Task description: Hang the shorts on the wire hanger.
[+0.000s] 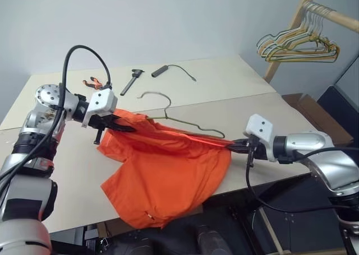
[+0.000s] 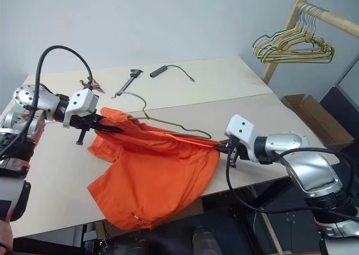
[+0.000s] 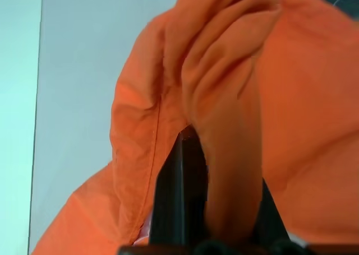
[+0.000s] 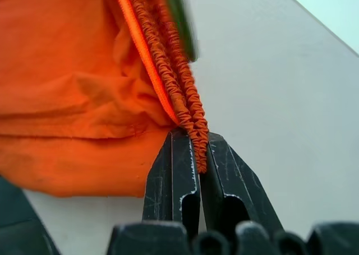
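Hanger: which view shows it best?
Left eye view: the hanger is held up over the table, hook and one arm clear, the rest hidden by the shorts. Right eye view shows the same. Right wrist view catches a blurred greenish sliver, probably its wire.

The shorts [image 1: 168, 176] are made of matt orange cloth; the wire hanger [image 1: 162, 101] is formed of thin dull metal; the surface [image 1: 235, 81] is finished smooth and matt.

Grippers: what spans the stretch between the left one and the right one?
The shorts, waistband pulled taut from left gripper to right gripper, with the wire hanger just behind; seen in both eye views.
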You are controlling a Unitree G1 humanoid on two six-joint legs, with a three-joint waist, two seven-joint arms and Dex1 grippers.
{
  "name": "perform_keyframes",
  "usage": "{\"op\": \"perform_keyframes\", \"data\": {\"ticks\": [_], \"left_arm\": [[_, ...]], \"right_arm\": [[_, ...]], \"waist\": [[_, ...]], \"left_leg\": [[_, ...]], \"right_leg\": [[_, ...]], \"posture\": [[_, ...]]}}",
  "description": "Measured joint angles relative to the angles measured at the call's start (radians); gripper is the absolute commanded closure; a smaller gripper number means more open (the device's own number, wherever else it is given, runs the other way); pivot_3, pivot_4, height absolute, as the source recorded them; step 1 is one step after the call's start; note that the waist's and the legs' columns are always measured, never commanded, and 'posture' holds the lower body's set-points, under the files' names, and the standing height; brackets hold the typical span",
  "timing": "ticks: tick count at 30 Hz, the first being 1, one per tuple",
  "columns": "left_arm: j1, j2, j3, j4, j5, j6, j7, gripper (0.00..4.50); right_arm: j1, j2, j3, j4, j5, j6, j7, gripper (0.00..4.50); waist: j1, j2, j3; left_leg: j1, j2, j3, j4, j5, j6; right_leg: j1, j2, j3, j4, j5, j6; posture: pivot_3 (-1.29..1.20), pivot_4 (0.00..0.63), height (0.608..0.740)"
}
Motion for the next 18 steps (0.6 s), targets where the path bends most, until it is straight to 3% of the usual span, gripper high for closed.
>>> {"op": "perform_keyframes", "data": {"ticks": [5, 18], "left_arm": [[0.038, 0.000, 0.000, -0.042, -0.039, 0.044, 0.000, 4.50], [0.035, -0.043, 0.027, 0.018, 0.070, -0.005, 0.047, 4.50]], "right_arm": [[-0.005, 0.003, 0.001, 0.013, -0.017, -0.006, -0.003, 4.49], [0.001, -0.009, 0.000, 0.015, -0.016, -0.028, 0.033, 4.49]], "waist": [[0.000, 0.000, -0.001], [-0.001, 0.000, -0.003]], "left_leg": [[0.000, 0.000, 0.000, 0.000, 0.000, 0.000], [0.000, 0.000, 0.000, 0.000, 0.000, 0.000]], "right_leg": [[0.000, 0.000, 0.000, 0.000, 0.000, 0.000], [0.000, 0.000, 0.000, -0.001, 0.000, 0.000]], "posture": [[-0.19, 0.000, 0.740], [-0.20, 0.000, 0.740]]}}
